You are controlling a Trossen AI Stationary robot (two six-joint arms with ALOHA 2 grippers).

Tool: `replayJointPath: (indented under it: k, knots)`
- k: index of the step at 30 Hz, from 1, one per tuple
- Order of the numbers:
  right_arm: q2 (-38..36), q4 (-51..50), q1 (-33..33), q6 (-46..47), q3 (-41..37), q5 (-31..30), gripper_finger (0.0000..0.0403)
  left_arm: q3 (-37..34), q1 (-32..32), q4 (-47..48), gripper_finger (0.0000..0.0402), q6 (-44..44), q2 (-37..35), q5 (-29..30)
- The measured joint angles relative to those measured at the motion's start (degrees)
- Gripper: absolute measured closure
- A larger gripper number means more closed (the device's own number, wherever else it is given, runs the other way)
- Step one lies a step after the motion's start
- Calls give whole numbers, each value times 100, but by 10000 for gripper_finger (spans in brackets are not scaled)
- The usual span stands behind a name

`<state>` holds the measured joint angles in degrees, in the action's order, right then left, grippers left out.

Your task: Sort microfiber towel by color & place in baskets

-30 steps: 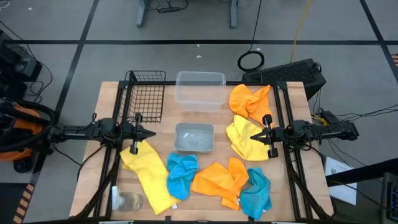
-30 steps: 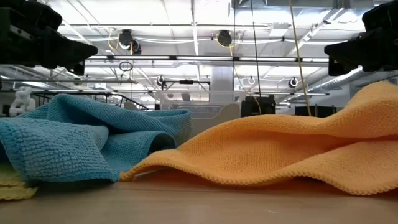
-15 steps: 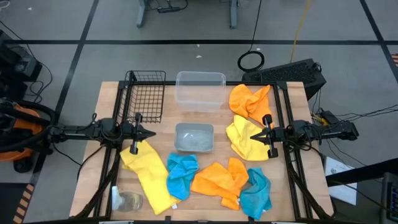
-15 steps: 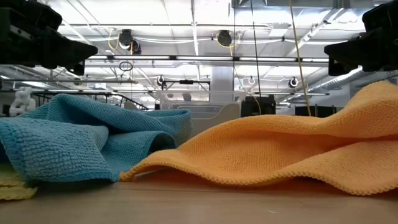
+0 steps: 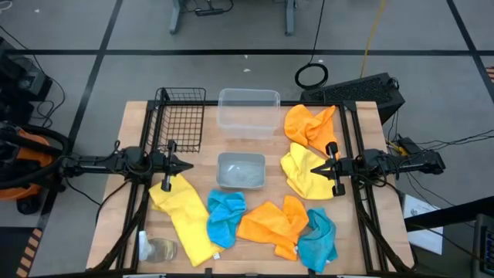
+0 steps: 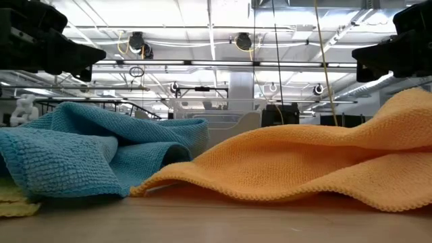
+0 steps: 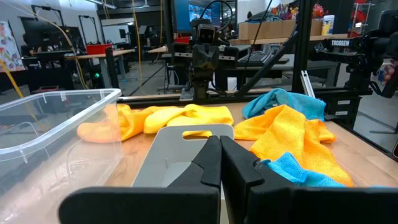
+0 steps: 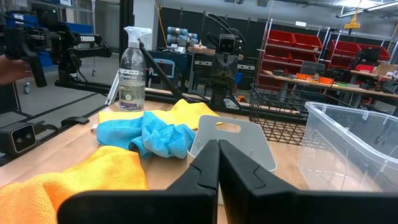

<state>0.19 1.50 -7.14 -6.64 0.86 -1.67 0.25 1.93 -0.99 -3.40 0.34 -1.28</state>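
Observation:
Six towels lie crumpled on the wooden table: yellow, blue and orange along the near side, another blue at the near right, and yellow and orange on the right. The black wire-mesh basket and the clear tub stand at the far side, with the grey tray in the middle. My left gripper and right gripper hover level above the table, pointing at each other across the tray. Both are shut with nothing in them.
A clear spray bottle stands near the table's near left corner. Black frame rails run along the table's left and right sides. A dark keyboard-like object lies off the far right corner.

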Motion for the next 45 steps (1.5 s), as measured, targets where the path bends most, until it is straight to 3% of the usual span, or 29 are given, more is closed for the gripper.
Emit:
replayJointPath:
  k: [4, 10, 21, 31, 45]
  knots:
    - [-2, 1, 0, 195, 0, 0, 403, -2, 0, 0, 400, 0, 2, 0]
    - [-1, 23, 0, 1358, -2, -2, 403, 0, 0, 0, 400, 0, 1, 1]
    - [-2, 104, -1, 962, -2, -25, 403, 0, 0, -6, 400, 0, 1, 0]
    - [-2, 92, -2, 1722, -2, -51, 403, 0, 0, -83, 400, 0, 0, 9]
    - [2, 371, -1, 1824, 43, -291, 403, -1, 1, -101, 400, 0, 0, 9]
